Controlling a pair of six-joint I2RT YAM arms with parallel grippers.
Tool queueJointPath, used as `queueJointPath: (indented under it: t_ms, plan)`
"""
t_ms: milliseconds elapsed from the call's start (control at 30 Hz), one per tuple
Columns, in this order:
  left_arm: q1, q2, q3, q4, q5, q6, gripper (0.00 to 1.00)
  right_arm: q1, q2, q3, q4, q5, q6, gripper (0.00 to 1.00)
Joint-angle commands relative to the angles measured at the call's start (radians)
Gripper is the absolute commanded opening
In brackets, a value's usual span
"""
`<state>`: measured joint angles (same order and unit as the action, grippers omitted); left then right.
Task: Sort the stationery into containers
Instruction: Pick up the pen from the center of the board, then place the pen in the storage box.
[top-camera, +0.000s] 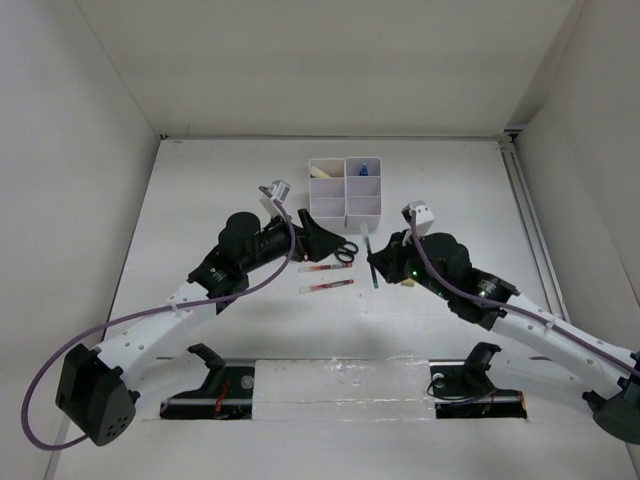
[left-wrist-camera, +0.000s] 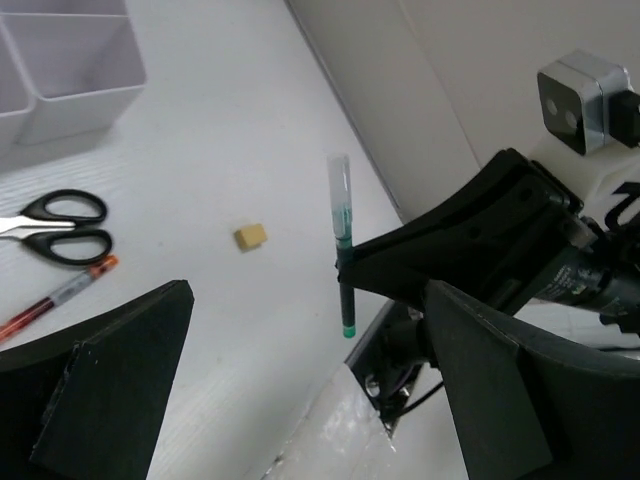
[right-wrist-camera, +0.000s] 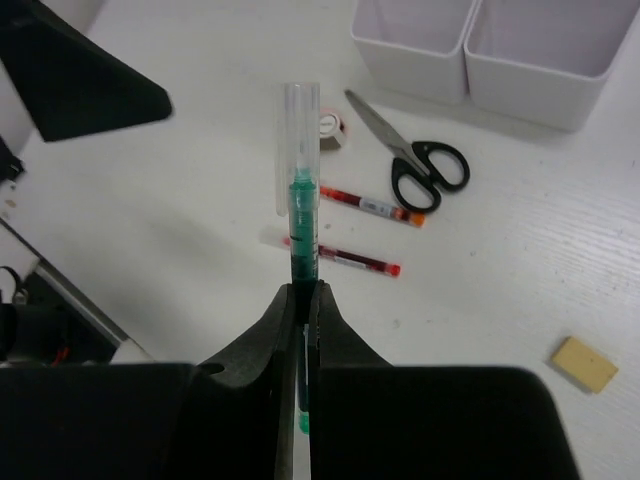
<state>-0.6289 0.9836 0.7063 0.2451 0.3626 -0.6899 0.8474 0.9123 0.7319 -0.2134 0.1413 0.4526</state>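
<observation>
My right gripper (top-camera: 385, 255) is shut on a dark green pen (right-wrist-camera: 302, 225) with a clear cap and holds it above the table; the gripper shows close up in the right wrist view (right-wrist-camera: 303, 298). The white containers (top-camera: 346, 187) stand behind, with a blue-capped bottle (top-camera: 365, 168) and a pale yellow bar (top-camera: 322, 172) inside. Black-handled scissors (top-camera: 338, 250) and two red-white pens (top-camera: 322, 267) (top-camera: 326, 286) lie in front of them. My left gripper (top-camera: 322, 238) is open and empty high above the table. A yellow eraser (right-wrist-camera: 584, 363) lies to the right.
A small white roll (right-wrist-camera: 331, 130) lies by the scissors' tip. In the left wrist view the held pen (left-wrist-camera: 344, 250), the eraser (left-wrist-camera: 250, 236) and the scissors (left-wrist-camera: 62, 228) show. White walls enclose the table on three sides.
</observation>
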Motion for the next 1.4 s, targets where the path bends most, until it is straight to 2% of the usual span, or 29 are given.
queueJointPath:
  t_ms: [0, 167, 333, 700, 800, 833, 867, 967, 1000, 1033, 1100, 1133, 1167, 1267, 1300, 1367]
  plan:
    - [-0.034, 0.01, 0.007, 0.255, 0.11, -0.048, 1.0, 0.004, -0.029, 0.02, 0.086, -0.034, -0.002, 0.0]
    - [-0.066, 0.093, 0.041, 0.332, 0.136, -0.068, 1.0, 0.004, -0.029, 0.055, 0.121, -0.084, -0.002, 0.0]
    - [-0.077, 0.136, 0.061, 0.341, 0.136, -0.068, 0.98, 0.004, -0.029, 0.055, 0.144, -0.109, -0.002, 0.0]
    - [-0.077, 0.188, 0.042, 0.384, 0.107, -0.045, 0.73, 0.004, -0.018, 0.034, 0.223, -0.215, -0.002, 0.0]
    - [-0.077, 0.216, 0.042, 0.395, 0.107, -0.034, 0.56, 0.004, -0.007, 0.034, 0.238, -0.241, -0.002, 0.0]
    - [-0.077, 0.23, 0.042, 0.395, 0.107, -0.034, 0.48, 0.004, -0.007, 0.024, 0.249, -0.25, -0.002, 0.0]
    - [-0.077, 0.242, 0.042, 0.404, 0.107, -0.034, 0.35, 0.004, -0.007, 0.024, 0.249, -0.25, 0.007, 0.0]
    - [-0.077, 0.254, 0.051, 0.413, 0.119, -0.034, 0.18, 0.004, -0.007, 0.024, 0.249, -0.232, 0.008, 0.0]
    - [-0.077, 0.265, 0.051, 0.413, 0.128, -0.034, 0.04, 0.004, -0.007, 0.024, 0.249, -0.232, 0.008, 0.0]
    - [-0.077, 0.265, 0.051, 0.413, 0.128, -0.034, 0.0, 0.004, -0.007, 0.024, 0.249, -0.232, 0.008, 0.02]
    - [-0.077, 0.265, 0.062, 0.413, 0.128, -0.025, 0.0, 0.004, -0.007, 0.015, 0.249, -0.223, 0.008, 0.35]
    - [-0.077, 0.265, 0.085, 0.389, 0.128, -0.016, 0.0, 0.004, -0.007, 0.015, 0.249, -0.21, 0.008, 0.61]
    - [-0.077, 0.265, 0.097, 0.372, 0.101, 0.027, 0.0, 0.004, -0.018, 0.006, 0.249, -0.201, 0.008, 0.99]
    - [-0.077, 0.276, 0.162, 0.265, 0.001, 0.101, 0.0, 0.004, -0.065, -0.003, 0.189, -0.094, 0.02, 1.0]
    - [-0.077, 0.288, 0.185, 0.229, -0.086, 0.152, 0.0, 0.004, -0.079, -0.003, 0.134, -0.06, 0.03, 1.0]
    - [-0.077, 0.322, 0.246, 0.156, -0.167, 0.196, 0.0, 0.004, -0.127, -0.003, 0.088, 0.01, 0.031, 1.0]
